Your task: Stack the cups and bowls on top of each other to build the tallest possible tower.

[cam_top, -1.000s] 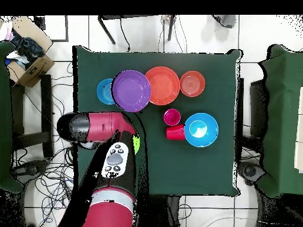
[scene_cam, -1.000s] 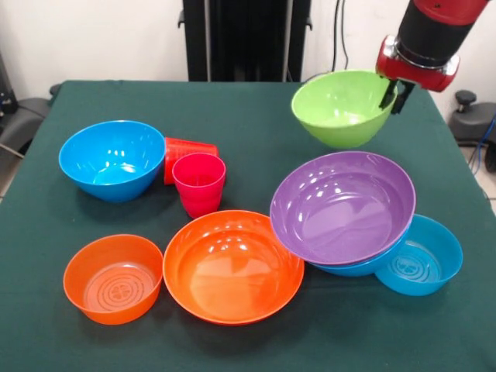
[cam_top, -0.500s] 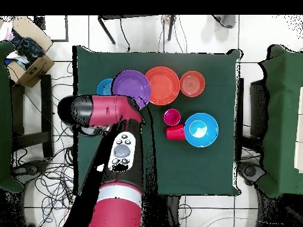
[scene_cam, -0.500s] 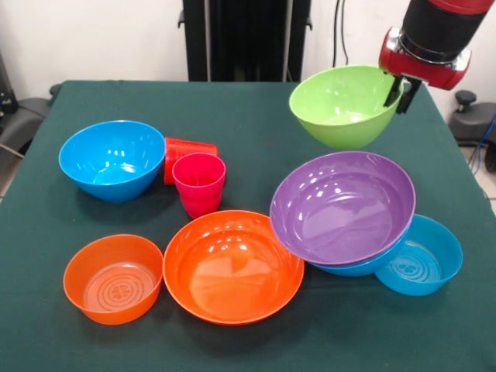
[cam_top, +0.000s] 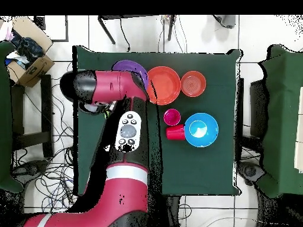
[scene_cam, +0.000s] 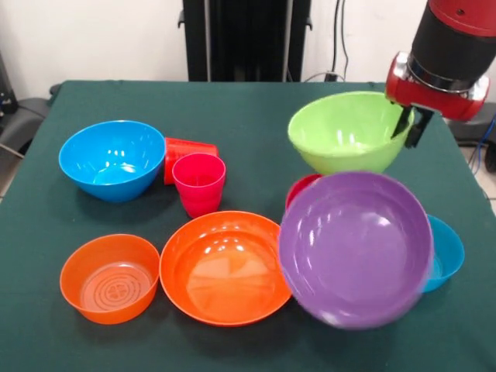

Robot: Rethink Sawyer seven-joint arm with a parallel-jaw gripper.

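Green cloth covers the table (scene_cam: 248, 108), a dark forest shade lying flat to every edge, and the large orange bowl (scene_cam: 225, 266) near its front edge serves as the landmark. Just left of that bowl sits the small orange bowl (scene_cam: 109, 277) with rings in its bottom. Behind it stand the pink cup (scene_cam: 199, 183), upright, and the red-orange cup (scene_cam: 186, 149) lying on its side against a large blue bowl (scene_cam: 112, 159). To its right the purple bowl (scene_cam: 355, 248) is tipped steeply toward the camera, its rim touching the orange bowl's; a light blue bowl (scene_cam: 447, 252) peeks from behind it and a sliver of a magenta bowl (scene_cam: 301, 188) shows at its upper left. Farther back and right, the lime green bowl (scene_cam: 345, 132) hangs lifted, its right rim clenched by the gripper (scene_cam: 412, 124). From overhead, the room shows a white tiled floor (cam_top: 195, 35) strewn with cables and a cardboard box (cam_top: 26, 56) beside the table.
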